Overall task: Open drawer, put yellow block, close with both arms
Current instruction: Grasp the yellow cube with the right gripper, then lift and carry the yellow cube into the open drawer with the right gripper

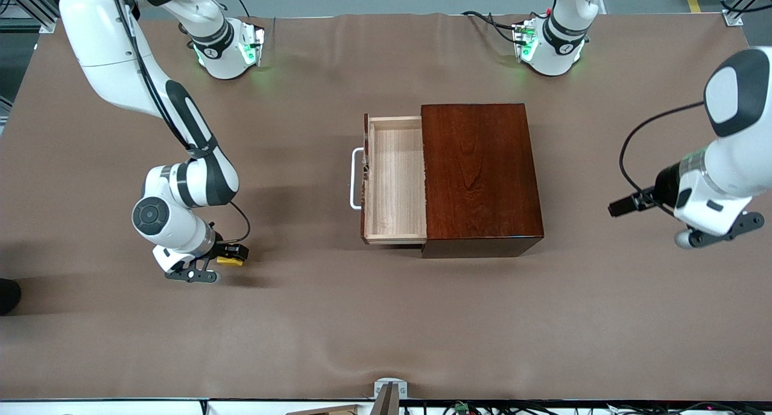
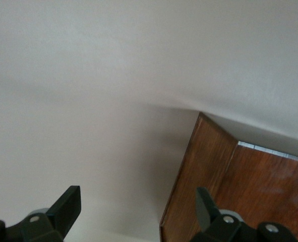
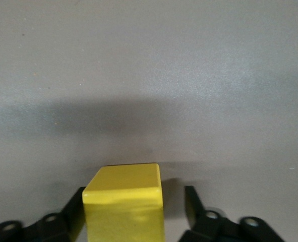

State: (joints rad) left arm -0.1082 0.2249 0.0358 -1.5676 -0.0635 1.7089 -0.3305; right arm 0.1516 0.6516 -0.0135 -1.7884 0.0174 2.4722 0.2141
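Your right gripper [image 1: 232, 255] sits low at the right arm's end of the table, down at the brown mat [image 1: 386, 318]; its black fingers [image 3: 74, 212] bracket the yellow block [image 1: 230, 260]; one finger looks pressed to the cube's face, the other stands just apart with a thin gap, so the jaws are narrowed around it but not squarely clamped. The block is a small matte cube, crisp edges, bright yellow; it lies well apart from the box, nearer the front camera than the drawer's handle.

The drawer [image 1: 395, 180] is pulled out toward the right arm's end; pale straight-grained wood inside, with a white U-shaped bar handle [image 1: 356, 178] on its front. The box [image 1: 479, 177] is glossy reddish-brown, flat-topped, with sharp corners.

Your left gripper [image 2: 138, 212] is moving through the air at the left arm's end, near the box's corner; its fingers are spread wide, holding nothing.
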